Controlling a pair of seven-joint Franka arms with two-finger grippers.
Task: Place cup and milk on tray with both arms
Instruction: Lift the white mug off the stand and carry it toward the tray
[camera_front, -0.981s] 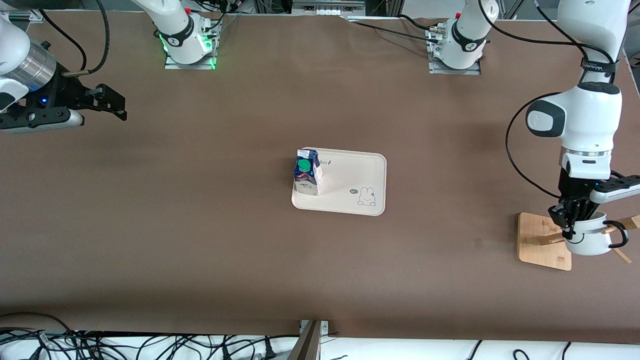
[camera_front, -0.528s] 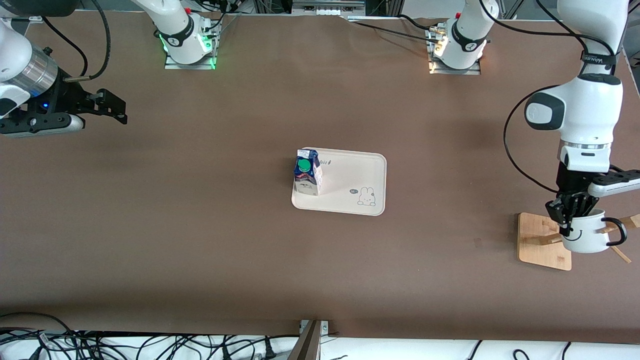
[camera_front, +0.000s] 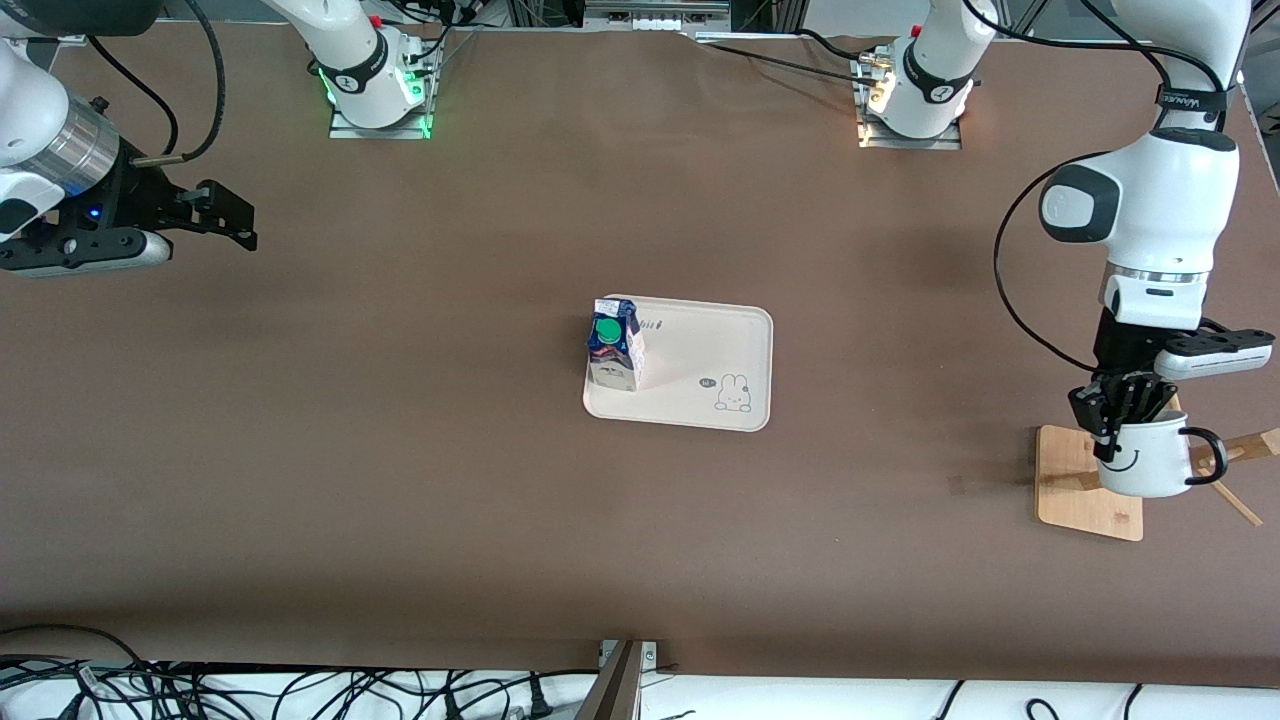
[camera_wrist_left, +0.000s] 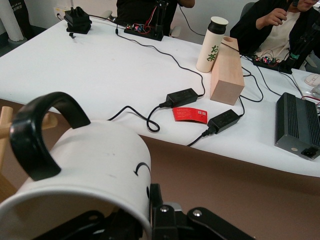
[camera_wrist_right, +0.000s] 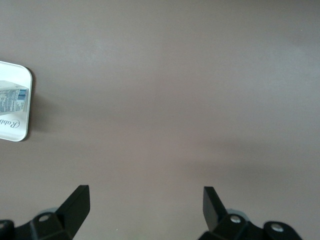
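Glossy white mug with shiny black handle, pale wooden rack, matt cream tray, printed paper carton, matt brown bench.

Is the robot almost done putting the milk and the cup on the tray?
About halfway. Done: the milk stands on the tray. In hand: the left end effector grips the cup by its rim, over the wooden rack. Left: carrying the cup to the tray and setting it down. The right end effector waits open at its end of the table.
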